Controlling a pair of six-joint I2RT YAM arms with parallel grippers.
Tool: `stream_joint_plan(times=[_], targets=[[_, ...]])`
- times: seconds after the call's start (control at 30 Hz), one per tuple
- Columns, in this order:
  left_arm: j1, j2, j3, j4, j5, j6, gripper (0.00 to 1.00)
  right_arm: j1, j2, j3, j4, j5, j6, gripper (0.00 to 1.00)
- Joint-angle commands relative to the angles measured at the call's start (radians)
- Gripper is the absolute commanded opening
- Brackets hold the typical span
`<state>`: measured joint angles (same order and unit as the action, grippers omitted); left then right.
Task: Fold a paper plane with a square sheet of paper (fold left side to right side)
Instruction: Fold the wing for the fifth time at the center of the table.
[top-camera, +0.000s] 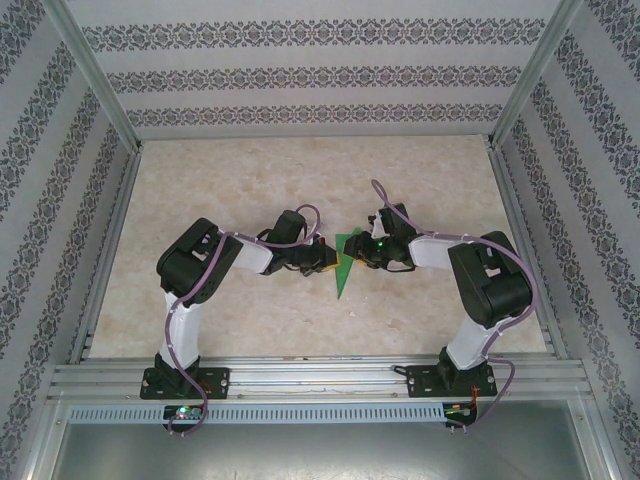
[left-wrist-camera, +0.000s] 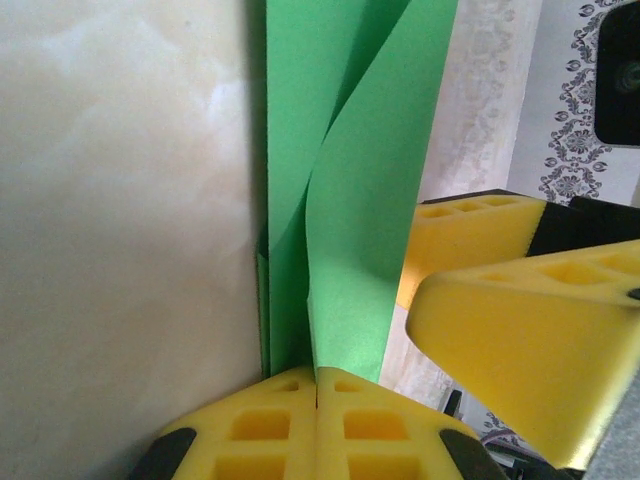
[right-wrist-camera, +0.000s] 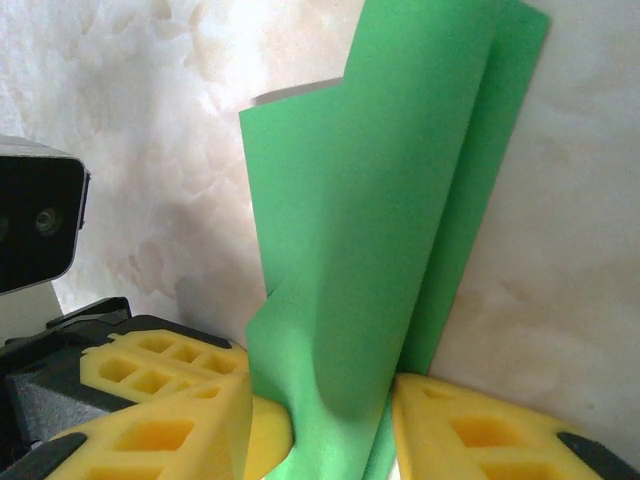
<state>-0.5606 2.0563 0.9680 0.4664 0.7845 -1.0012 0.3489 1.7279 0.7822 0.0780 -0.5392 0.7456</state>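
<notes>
The green sheet of paper (top-camera: 344, 265) stands folded into a narrow pointed wedge in the middle of the table, its tip toward the near edge. My left gripper (top-camera: 328, 258) comes in from the left, and its yellow fingers (left-wrist-camera: 270, 420) are shut on the lower edge of the paper (left-wrist-camera: 345, 200), layers rising upright from the pinch. My right gripper (top-camera: 362, 250) meets it from the right. In the right wrist view its jaws (right-wrist-camera: 322, 400) stand apart, with the curved paper (right-wrist-camera: 370, 220) loose between them. The right gripper's fingers (left-wrist-camera: 530, 330) show beside the paper in the left wrist view.
The table top (top-camera: 250, 180) is pale and marbled. Aluminium rails (top-camera: 320, 375) run along the near edge and up both sides. Patterned walls (top-camera: 300, 60) close in the back and sides.
</notes>
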Motion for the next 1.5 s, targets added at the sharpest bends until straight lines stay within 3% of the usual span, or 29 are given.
stream_joint_plan(times=[0.0, 0.3, 0.6, 0.7, 1.47], targets=[[0.008, 0.054, 0.000, -0.098, -0.079, 0.038, 0.02, -0.009, -0.032, -0.015, -0.017, 0.013, -0.008, 0.42], [0.008, 0.057, -0.001, -0.115, -0.093, 0.032, 0.00, -0.037, -0.084, -0.024, -0.057, 0.013, -0.029, 0.38], [0.008, 0.055, -0.004, -0.130, -0.106, 0.027, 0.00, -0.042, -0.035, 0.022, -0.032, -0.046, -0.034, 0.10], [0.008, 0.054, -0.008, -0.137, -0.115, 0.022, 0.00, -0.040, -0.007, 0.039, -0.024, -0.054, -0.034, 0.05], [0.009, 0.047, -0.040, -0.149, -0.154, -0.015, 0.00, -0.034, 0.096, 0.061, -0.034, -0.041, -0.032, 0.02]])
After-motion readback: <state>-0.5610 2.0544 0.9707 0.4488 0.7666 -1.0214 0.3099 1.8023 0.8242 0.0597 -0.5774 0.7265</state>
